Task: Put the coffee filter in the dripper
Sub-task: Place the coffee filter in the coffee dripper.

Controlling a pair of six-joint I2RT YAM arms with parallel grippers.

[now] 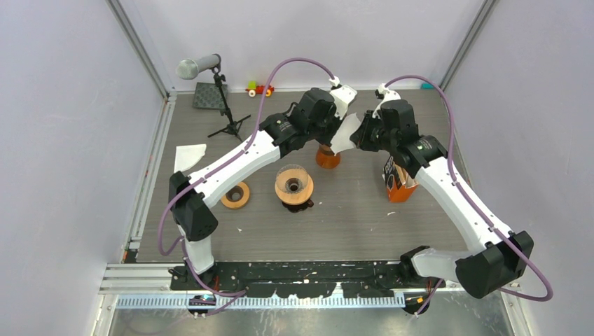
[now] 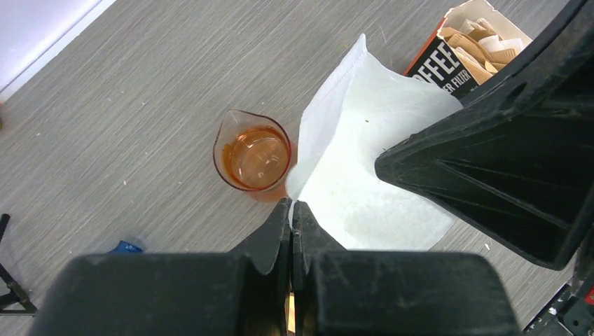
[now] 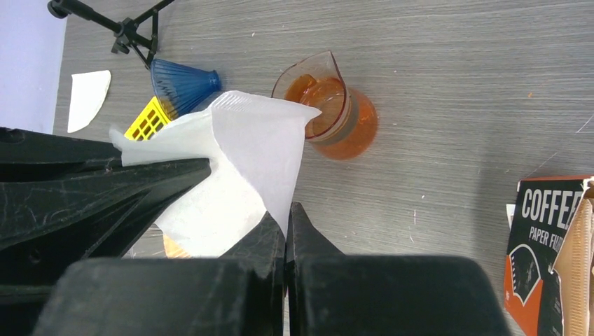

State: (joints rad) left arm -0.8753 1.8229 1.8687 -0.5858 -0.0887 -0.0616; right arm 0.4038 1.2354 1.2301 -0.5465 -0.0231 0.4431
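**Coffee filter** (image 1: 344, 134): one white paper cone. You held it off the table (image 1: 350, 224) in the upper middle of the top view, between your left gripper (image 2: 292, 210) and right gripper (image 3: 286, 218). It was partly spread, with one flap folded over in the right wrist view.

Remaining items, near to far in the top view:

1. **Wooden ring** (image 1: 235, 194): lay flat, left of centre.
2. **Dripper** (image 1: 294, 183): clear, with a wooden collar, on a dark base at the centre of the frame. It stood just right of the ring and apart from the filter, which hung higher in the frame.
3. **Filter box** (image 1: 399, 183): orange and black, upright, right of centre. Its top was open, and brown filters showed in the left wrist view.
4. **Glass server** (image 1: 327, 155): amber-tinted, stood just below the held filter in the frame.
5. **Spare filter** (image 1: 189, 155): white, lay flat at the table's left edge.
6. **Left gripper**: your fingers were pressed together, pinching the filter's lower corner.
7. **Right gripper**: your fingers were likewise pressed together, nipping the filter's opposite edge.
8. **Microphone stand** (image 1: 225, 112): a tripod at upper left, with the grey head pointing left.
9. **Toy** (image 1: 259, 89): small and coloured, sat at the far edge.
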